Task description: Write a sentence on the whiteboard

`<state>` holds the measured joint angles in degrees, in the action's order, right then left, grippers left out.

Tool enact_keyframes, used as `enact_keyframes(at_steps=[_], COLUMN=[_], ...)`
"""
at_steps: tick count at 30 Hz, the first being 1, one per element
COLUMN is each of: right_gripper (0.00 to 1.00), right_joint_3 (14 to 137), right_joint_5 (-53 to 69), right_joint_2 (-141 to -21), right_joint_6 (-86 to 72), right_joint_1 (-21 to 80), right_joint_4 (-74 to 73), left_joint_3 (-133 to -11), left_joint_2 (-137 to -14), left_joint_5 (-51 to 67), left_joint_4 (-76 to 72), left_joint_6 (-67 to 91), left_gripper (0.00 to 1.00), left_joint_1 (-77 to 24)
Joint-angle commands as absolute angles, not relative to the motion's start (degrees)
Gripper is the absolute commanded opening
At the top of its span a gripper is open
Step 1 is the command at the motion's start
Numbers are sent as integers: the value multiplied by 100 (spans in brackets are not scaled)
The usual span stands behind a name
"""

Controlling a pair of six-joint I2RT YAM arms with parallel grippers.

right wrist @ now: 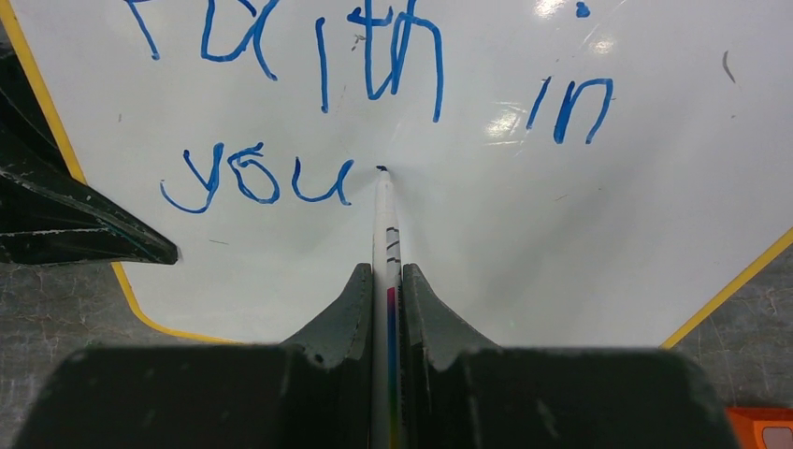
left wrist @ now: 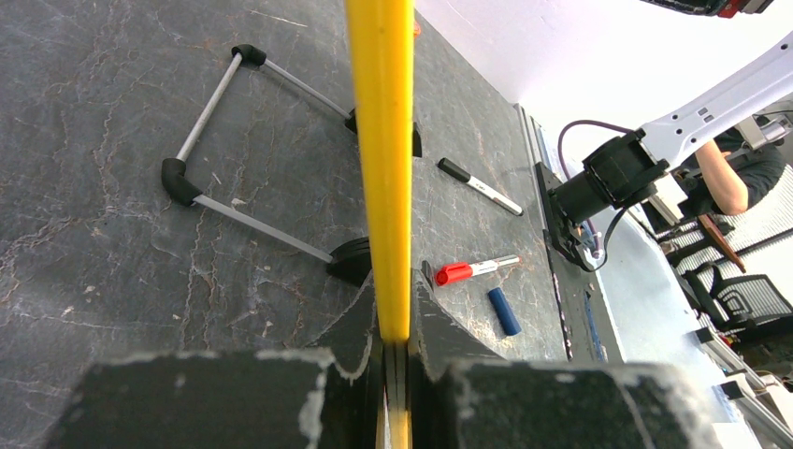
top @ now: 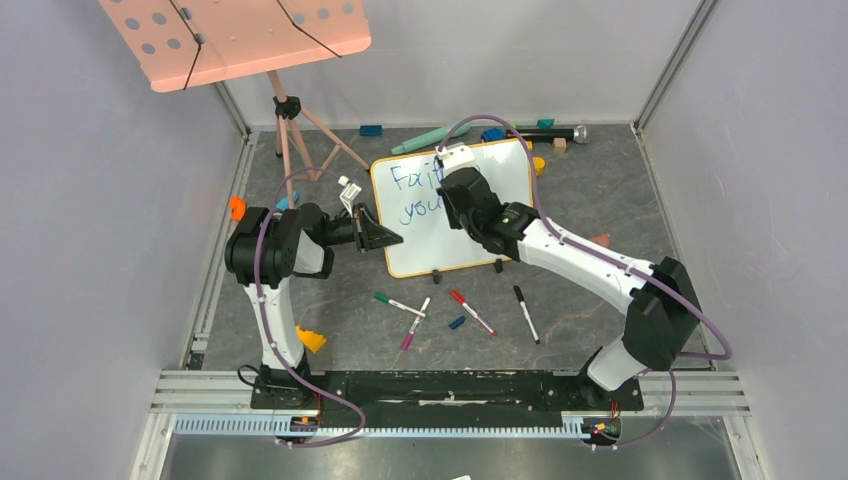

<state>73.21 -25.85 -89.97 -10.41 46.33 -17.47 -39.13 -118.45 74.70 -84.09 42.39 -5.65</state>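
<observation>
Top external view, left to right: the left gripper (top: 390, 238) braces the whiteboard (top: 445, 245) by its left edge while the right gripper (top: 455, 165) leans over the upper middle of the board to write. The step in hand looks like the next letter of the second line. To do it well, the left clamp should hold firm so the propped board does not swing under the pen. The right arm needs light, even pressure and strokes matched in height to the letters already down.

From the left wrist, the fingers (left wrist: 430, 327) are pressed together on the thin orange-yellow frame (left wrist: 382, 140), which runs straight up between them. The board stands on the dark table (top: 580, 200), with loose pens (top: 471, 312) lying in front of it, well apart from both grippers.

The right wrist view shows the sentence (right wrist: 324, 70) unfinished in blue — "Faith in" above, "you" below. There the right gripper's fingers are clamped on a white marker (right wrist: 385, 220). Its blue tip touches the board just right of the "u" — directly ahead of the fingertips, with bare white surface to the right for the rest of the line.
</observation>
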Motion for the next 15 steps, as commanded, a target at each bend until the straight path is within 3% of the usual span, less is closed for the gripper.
enact_keyframes(at_steps=[1,15], right_gripper=[0,0], right_joint_3=[7435,7148], right_joint_5=[-2789,-2486], right_joint_2=[-8904,-8792], right_joint_6=[-985,-1038], right_joint_1=[4525,4466], right_joint_4=[-1656,-1615], left_joint_3=[-3905,-3904], left_joint_2=[-11728,-11725], left_joint_5=[7809,7807], left_joint_4=[-8921,-8921], left_joint_6=[3642,3649], left_gripper=[2,2], left_joint_1=[-615,-616])
